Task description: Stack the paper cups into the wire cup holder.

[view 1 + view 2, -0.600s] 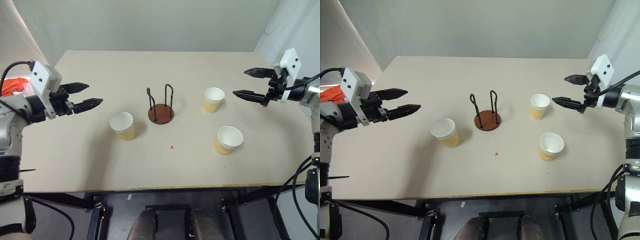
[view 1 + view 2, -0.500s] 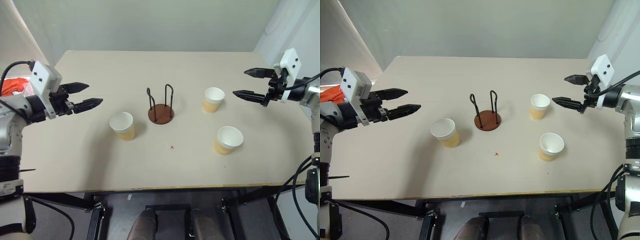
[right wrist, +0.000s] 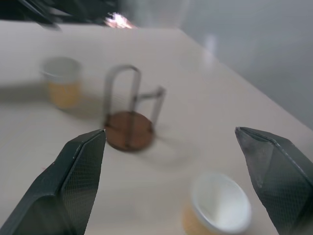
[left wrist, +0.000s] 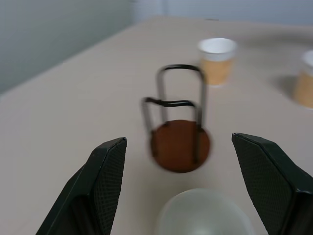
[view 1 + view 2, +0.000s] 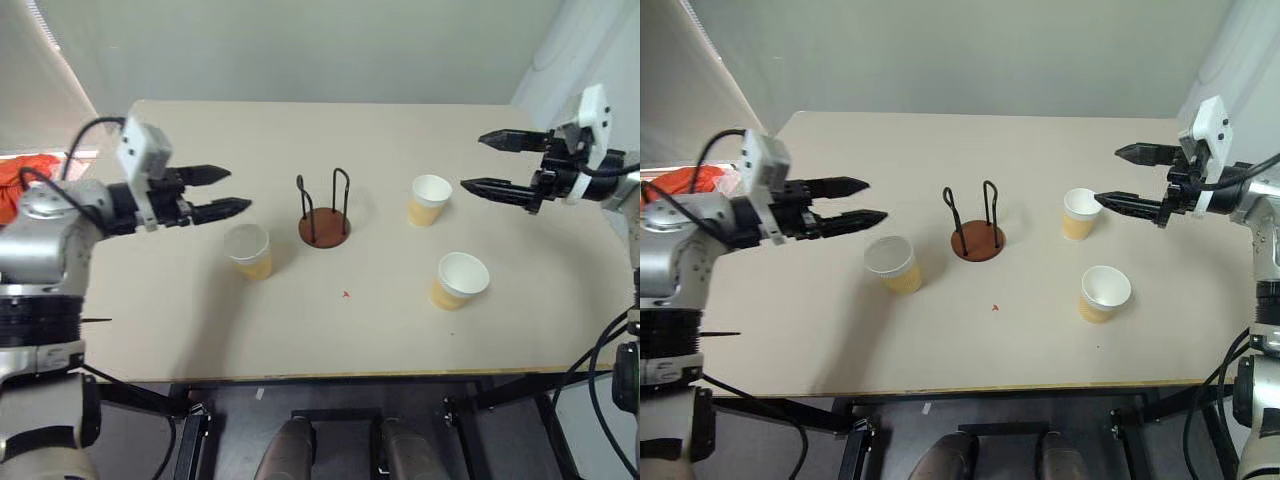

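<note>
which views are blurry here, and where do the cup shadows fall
Left wrist view: the near paper cup is a soft blur, the wire cup holder slightly smeared. Right wrist view: blurred throughout, holder and cups smeared. Left eye view: sharp; each cup casts a soft shadow toward the robot's right.

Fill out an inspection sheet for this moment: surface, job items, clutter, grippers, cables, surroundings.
Surface: pale table, one small red speck near its middle.
Job's things: three paper cups upright and apart: left cup, far right cup, near right cup. Wire cup holder upright between them, with no cup in it.
Clutter: nothing seen on the table besides the speck.
Grippers: left gripper open, above the left cup, holding nothing; right gripper open, beside the far right cup, holding nothing.
Cables: black cable looping over the left arm; black cables hanging by the right arm.
Surroundings: plain wall; orange item off the table's left edge.
</note>
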`<state>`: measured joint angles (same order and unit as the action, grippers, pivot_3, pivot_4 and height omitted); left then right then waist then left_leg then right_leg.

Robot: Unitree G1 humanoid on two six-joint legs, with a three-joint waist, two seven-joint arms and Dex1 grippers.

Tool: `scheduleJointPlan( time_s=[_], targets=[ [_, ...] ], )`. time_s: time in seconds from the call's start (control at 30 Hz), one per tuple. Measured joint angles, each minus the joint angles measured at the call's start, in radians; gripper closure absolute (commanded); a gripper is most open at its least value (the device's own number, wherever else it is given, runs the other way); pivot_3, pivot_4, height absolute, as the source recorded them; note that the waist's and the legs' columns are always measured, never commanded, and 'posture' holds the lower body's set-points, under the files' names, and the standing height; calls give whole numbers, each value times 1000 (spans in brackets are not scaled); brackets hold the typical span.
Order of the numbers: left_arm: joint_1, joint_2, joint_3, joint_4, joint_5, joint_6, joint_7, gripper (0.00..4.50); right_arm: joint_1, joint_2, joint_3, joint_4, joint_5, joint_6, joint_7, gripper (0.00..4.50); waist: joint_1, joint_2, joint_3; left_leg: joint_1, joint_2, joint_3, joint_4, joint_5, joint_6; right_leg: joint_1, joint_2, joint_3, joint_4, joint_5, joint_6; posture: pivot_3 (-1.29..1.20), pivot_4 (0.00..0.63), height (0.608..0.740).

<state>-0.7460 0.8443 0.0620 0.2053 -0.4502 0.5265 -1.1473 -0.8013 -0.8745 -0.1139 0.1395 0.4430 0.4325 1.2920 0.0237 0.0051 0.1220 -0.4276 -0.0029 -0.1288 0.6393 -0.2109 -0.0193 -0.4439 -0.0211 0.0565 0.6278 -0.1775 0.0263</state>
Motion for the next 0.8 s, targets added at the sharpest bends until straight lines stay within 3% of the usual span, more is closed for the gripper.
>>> scheduleJointPlan(
  time_s=[0.2, 0.73, 0.8],
  targets=[
    [-108, -111, -160, 205, 166, -141, -3, 740, 68, -26, -36, -183, 64, 95, -52, 0, -1, 0, 0, -2, 0, 0, 8, 0, 1, 2, 0, 1, 0, 3, 5, 0, 150, 740],
    [-359, -355, -200, 677, 344, -355, 49, 740, 177, -100, -114, -308, 89, 169, -182, 0, 3, 0, 0, -5, -1, 1, 10, 0, 4, 3, 0, 2, -4, 10, 21, 0, 150, 740],
    [-391, -373, -192, 714, 352, -380, 71, 1272, 184, -101, -115, -315, 94, 173, -192, 0, 4, 0, 0, -7, -1, 1, 11, 0, 5, 3, 0, 2, -7, 10, 22, 0, 150, 740]
  ],
)
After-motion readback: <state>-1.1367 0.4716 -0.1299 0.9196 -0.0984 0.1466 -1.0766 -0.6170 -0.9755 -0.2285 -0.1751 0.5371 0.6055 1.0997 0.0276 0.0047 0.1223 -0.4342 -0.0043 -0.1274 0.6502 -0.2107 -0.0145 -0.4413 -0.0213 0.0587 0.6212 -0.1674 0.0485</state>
